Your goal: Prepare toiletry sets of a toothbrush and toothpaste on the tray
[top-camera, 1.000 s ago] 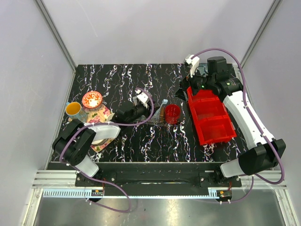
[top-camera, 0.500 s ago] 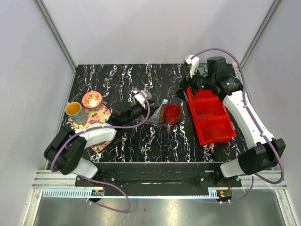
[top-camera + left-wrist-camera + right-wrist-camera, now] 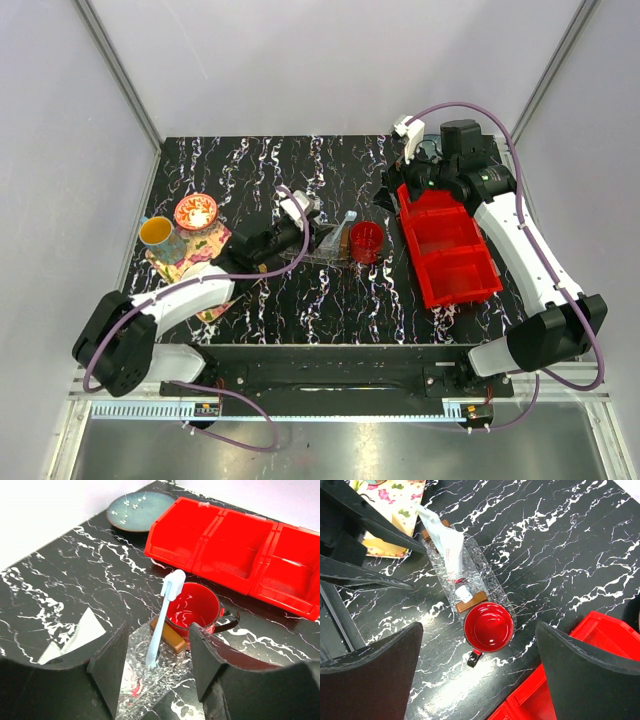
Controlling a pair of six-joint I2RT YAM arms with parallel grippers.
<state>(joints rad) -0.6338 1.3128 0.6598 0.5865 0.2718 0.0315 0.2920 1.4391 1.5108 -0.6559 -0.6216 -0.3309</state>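
Left wrist view showed the left gripper (image 3: 157, 630) part-open and gripping nothing — the toothbrush (image 3: 162, 615) leaned untouched between its jaws, foot in the tray (image 3: 137, 670) with the toothpaste (image 3: 449, 547), seemingly placed to complete 1 set.

Blk table (image 3: 250, 170): clear tray (image 3: 487, 572), red mug (image 3: 367, 241), red bin (image 3: 450, 250), floral tray (image 3: 183, 257).

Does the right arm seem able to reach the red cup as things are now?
Probably yes: the red cup lies in plain sight between its open fingers, with nothing over it. Only the clear tray sits close beside it.
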